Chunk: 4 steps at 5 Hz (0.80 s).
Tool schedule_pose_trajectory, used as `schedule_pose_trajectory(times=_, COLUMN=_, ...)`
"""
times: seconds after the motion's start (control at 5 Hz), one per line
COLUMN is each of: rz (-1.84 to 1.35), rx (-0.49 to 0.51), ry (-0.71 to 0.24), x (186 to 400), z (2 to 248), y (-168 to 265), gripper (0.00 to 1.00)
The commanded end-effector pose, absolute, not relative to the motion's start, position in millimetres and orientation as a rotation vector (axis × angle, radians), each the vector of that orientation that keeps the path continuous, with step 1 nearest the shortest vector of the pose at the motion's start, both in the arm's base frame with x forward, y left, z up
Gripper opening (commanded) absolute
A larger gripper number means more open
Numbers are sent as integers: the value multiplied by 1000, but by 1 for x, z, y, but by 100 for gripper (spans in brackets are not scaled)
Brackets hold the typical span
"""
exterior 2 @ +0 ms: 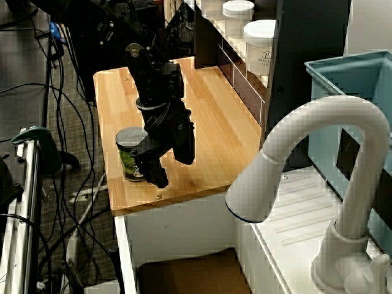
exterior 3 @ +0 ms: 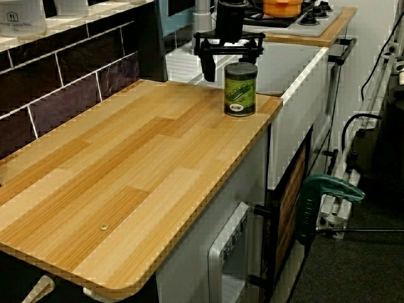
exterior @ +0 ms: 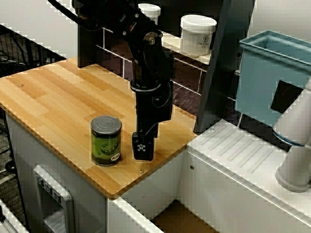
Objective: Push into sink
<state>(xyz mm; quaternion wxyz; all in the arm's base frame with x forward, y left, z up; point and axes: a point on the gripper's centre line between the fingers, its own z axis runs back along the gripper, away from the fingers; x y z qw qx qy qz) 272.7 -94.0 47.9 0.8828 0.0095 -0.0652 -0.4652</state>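
Barely begun: can (exterior: 106,141) upright on the counter (exterior: 58,97) near the sink (exterior: 180,221) edge, not yet in; gripper (exterior: 144,148) just beside can, fingers spread in rear view, holding nothing.

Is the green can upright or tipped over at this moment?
Upright. The green can stands on its base on the wooden counter, its flat lid facing up, beside the gripper and not in the sink.
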Motion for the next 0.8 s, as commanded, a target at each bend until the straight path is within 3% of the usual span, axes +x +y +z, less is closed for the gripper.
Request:
schedule_pose_trajectory(times=0.0, rz=-969, rx=20, ry=-136, x=273, z=48, y=-94, gripper=100)
schedule_pose_trajectory(times=0.6, rz=-667, rx=-49, ry=-192, x=303, z=101, y=-37, gripper=100)
